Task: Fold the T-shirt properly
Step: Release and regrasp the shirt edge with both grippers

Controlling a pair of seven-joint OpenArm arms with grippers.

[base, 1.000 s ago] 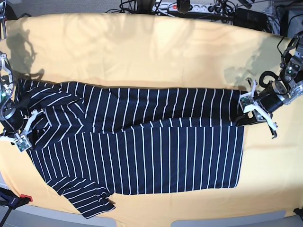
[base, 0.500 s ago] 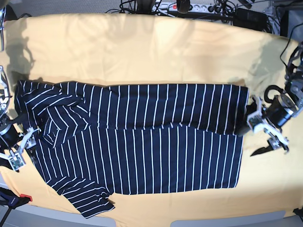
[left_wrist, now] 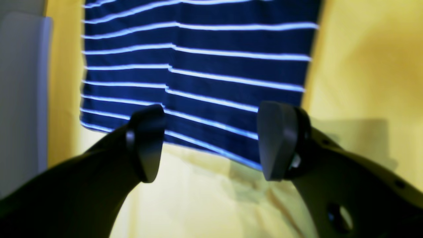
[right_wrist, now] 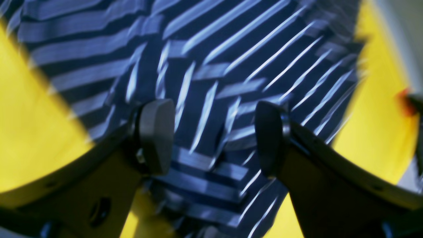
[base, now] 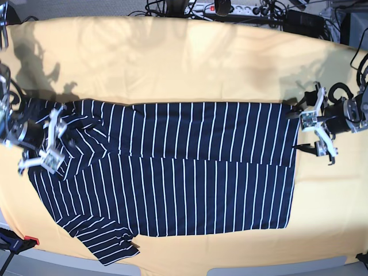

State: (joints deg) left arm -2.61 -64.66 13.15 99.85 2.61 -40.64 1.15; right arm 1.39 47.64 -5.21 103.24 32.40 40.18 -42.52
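Note:
The dark navy T-shirt (base: 172, 167) with thin white stripes lies flat across the yellow table (base: 172, 63), its far half folded over the near half, neck end to the left. My left gripper (base: 309, 131) is open and empty beside the hem at the shirt's right edge. In the left wrist view the gripper (left_wrist: 211, 142) hovers over the striped cloth's edge, at the hem (left_wrist: 198, 66). My right gripper (base: 56, 138) is open over the bunched sleeve and shoulder at the left. In the right wrist view the gripper (right_wrist: 213, 137) straddles wrinkled striped cloth (right_wrist: 205, 82) without gripping it.
A power strip (base: 230, 8) and cables lie along the table's back edge. A red-tipped clamp (base: 29, 240) sits at the front left corner. One sleeve (base: 109, 241) reaches toward the front edge.
Both grippers dipped toward the table's front, then came back up. The right gripper has shifted right, onto the sleeve. The folded upper layer lies flatter and its near edge sits lower.

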